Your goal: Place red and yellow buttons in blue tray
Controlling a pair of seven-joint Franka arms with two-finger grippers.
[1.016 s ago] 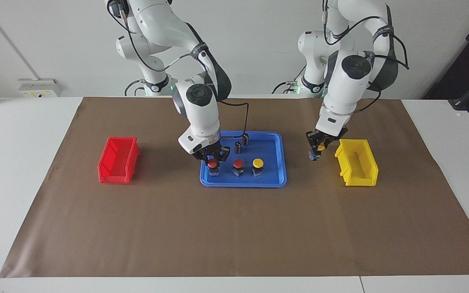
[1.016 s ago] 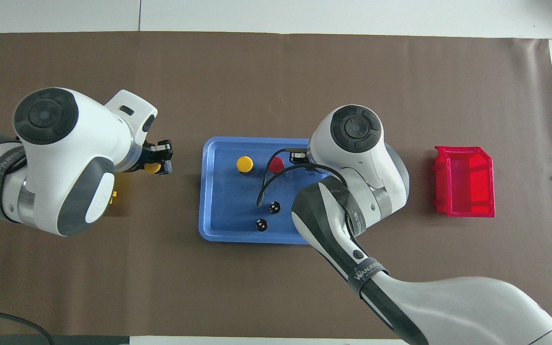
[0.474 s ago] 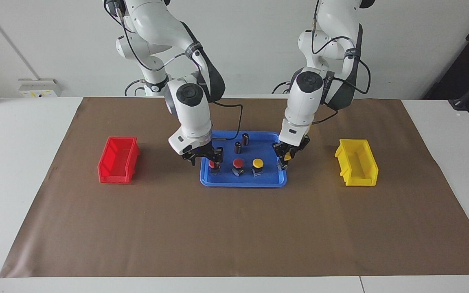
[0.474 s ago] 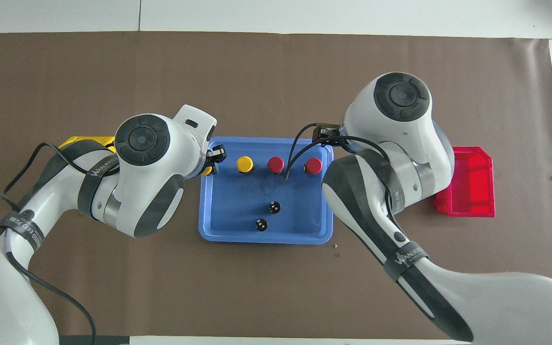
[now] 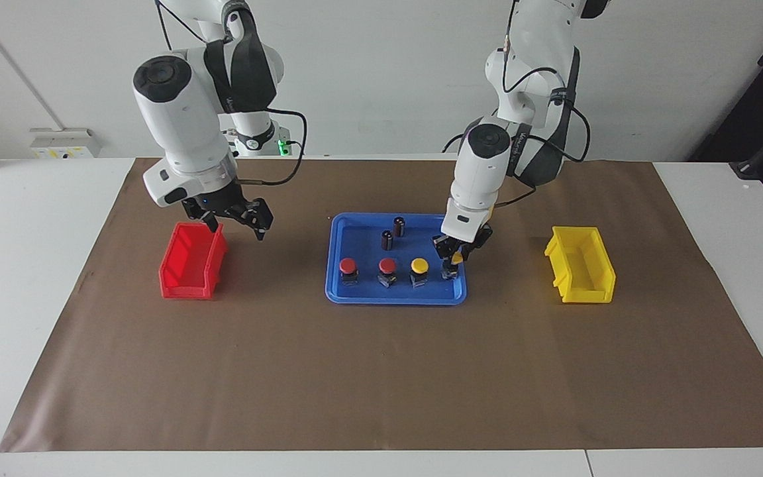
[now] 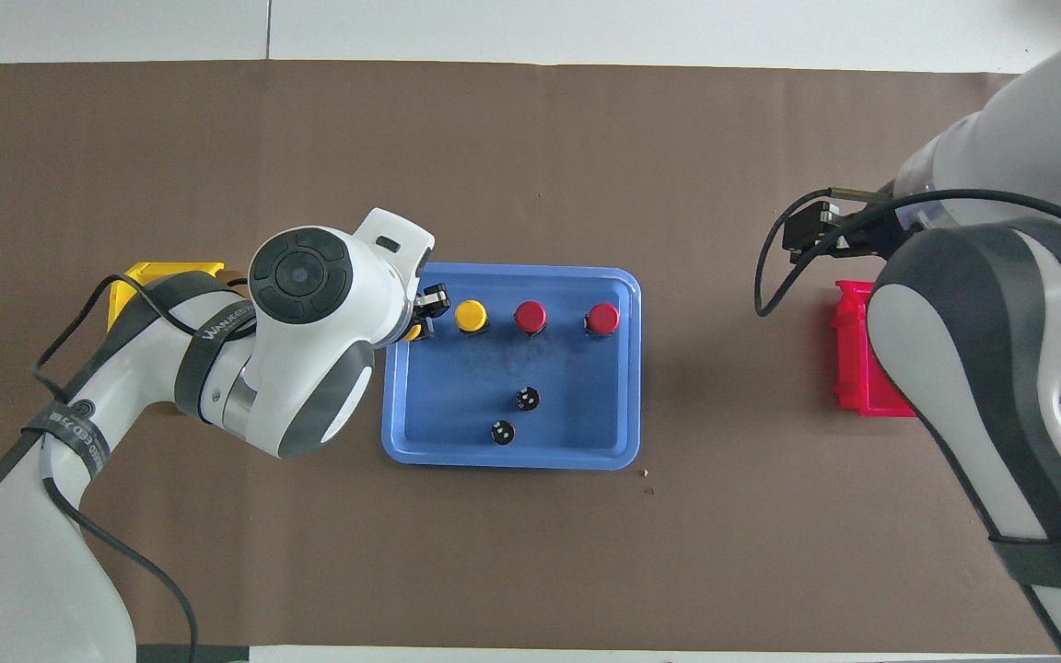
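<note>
The table (image 5: pixel 381 371) carries a brown mat, and at its middle lies the blue tray (image 5: pixel 361 295), with a red bin (image 5: pixel 191 262) toward the right arm's end and a yellow bin (image 5: pixel 580 265) toward the left arm's end. The right gripper (image 5: pixel 236 222) hangs over the red bin's inner edge, jaws released and holding nothing. The left gripper (image 5: pixel 451 258) is low over the tray's corner toward the left arm's end, jaws clenched on the second yellow button (image 5: pixel 456 258).

In the tray, along the edge farther from the robots, three buttons stand in a row: one red button (image 5: pixel 348 268), another red button (image 5: pixel 387 268), and a yellow button (image 5: pixel 419 268). Nearer the robots stand two dark capless cylinders (image 5: pixel 393 233).

The step in hand looks like setting down the last button. To do it well, the left arm should lower until the button's body rests flat on the tray floor, clear of the raised rim and of the yellow button beside it, then open and lift straight up so the cap is not dragged over. Whether the body already touches the floor cannot be told.
</note>
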